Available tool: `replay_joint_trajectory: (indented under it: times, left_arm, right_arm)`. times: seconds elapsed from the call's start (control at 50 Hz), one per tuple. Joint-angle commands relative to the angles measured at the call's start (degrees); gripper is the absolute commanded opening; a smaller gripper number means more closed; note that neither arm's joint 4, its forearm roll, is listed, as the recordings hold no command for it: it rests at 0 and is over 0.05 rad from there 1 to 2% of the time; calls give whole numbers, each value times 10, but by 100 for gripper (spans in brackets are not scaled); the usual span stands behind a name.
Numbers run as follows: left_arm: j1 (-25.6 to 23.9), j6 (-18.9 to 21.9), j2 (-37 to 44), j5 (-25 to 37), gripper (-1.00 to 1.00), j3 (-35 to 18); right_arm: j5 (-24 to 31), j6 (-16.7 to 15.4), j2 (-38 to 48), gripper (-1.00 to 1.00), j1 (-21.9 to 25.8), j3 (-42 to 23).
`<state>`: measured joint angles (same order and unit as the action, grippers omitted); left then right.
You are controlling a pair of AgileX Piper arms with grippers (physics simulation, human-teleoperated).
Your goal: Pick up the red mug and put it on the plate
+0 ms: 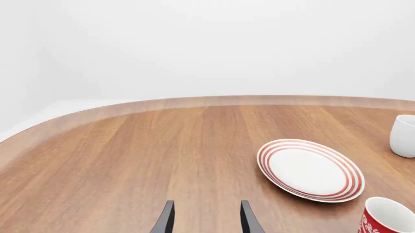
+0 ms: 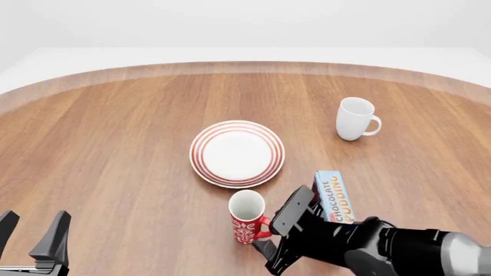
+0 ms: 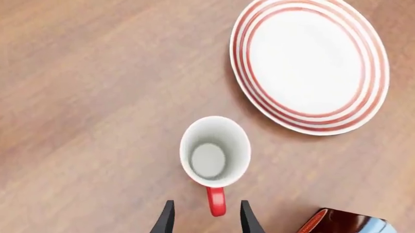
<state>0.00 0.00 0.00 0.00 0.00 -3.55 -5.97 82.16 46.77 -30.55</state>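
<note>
Small tall red floral mug (image 3: 215,158) upright on wooden worktop (image 2: 115,144), just before red-ringed white plate (image 2: 237,153). Red loop handle (image 3: 216,201) between right gripper (image 3: 206,216) jaws, parted, unclosed. Left gripper (image 1: 206,218) parted, well apart.

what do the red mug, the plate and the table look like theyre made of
Red mug: likely glazed ceramic, with a smooth white inside and a printed red outside. Plate: the same look, glossy white with painted red rings, though this is a render. Table: wood or veneer, with visible grain and plank seams and a satin sheen.
</note>
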Motion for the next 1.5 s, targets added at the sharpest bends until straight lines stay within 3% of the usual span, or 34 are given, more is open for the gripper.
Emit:
replay_joint_trajectory:
  times: [0.02, 0.66, 0.68, 1.12, 1.5]
  left_arm:
    - [0, 0, 0, 0, 100, 0]
    - [0, 0, 0, 0, 100, 0]
    - [0, 0, 0, 0, 100, 0]
    - [0, 0, 0, 0, 100, 0]
    - [0, 0, 0, 0, 100, 0]
  right_arm:
    - [-24, 8, 19, 100, 3, 8]
    - [-46, 3, 44, 100, -7, 12]
    - [-46, 3, 44, -100, -7, 12]
    - [-37, -14, 10, -100, -25, 13]
    - [46, -36, -105, -100, -29, -9]
